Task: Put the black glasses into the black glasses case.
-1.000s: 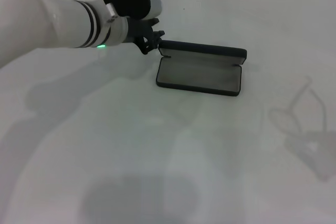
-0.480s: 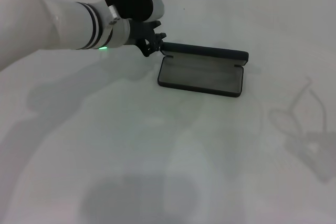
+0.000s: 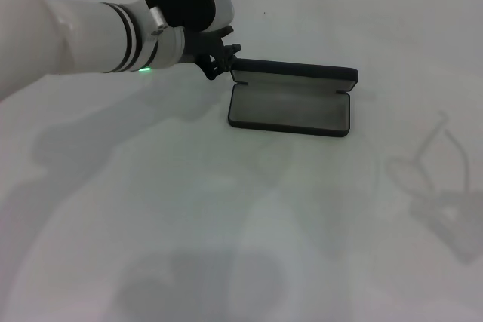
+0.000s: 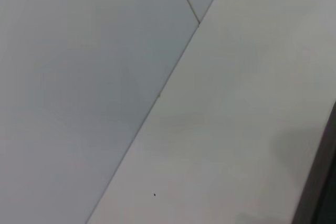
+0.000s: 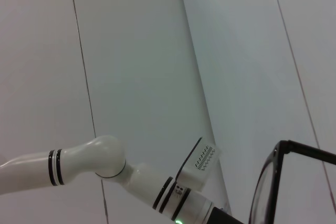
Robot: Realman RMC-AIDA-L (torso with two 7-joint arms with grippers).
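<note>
- Left arm: the white, smooth-shelled forearm reaches in from the robot's left across the table (image 3: 151,209); black bands ring the wrist and a green light glows beneath it.
- Left pincer (image 3: 219,56): black, at the left end of the black glasses case (image 3: 290,107), at the raised lid's corner. Whether it touches the lid cannot be told; its fingers are partly open.
- Black glasses case: lies open on the table, long with rounded corners. Matte black shell, grey lining in the tray. The lid stands up along the far edge.
- Left wrist view: only pale table surface, a wall seam and a dark edge at the frame corner.
- Black glasses (image 5: 281,182): seen only in the right wrist view, close to the camera. Thin black frame, one clear roundish lens and a slim black temple arm visible.
- Right pincer: not visible in any view, so its state cannot be told. The head view shows only a glasses-shaped shadow on the table at the right.
- Table: plain, off-white, smooth.
</note>
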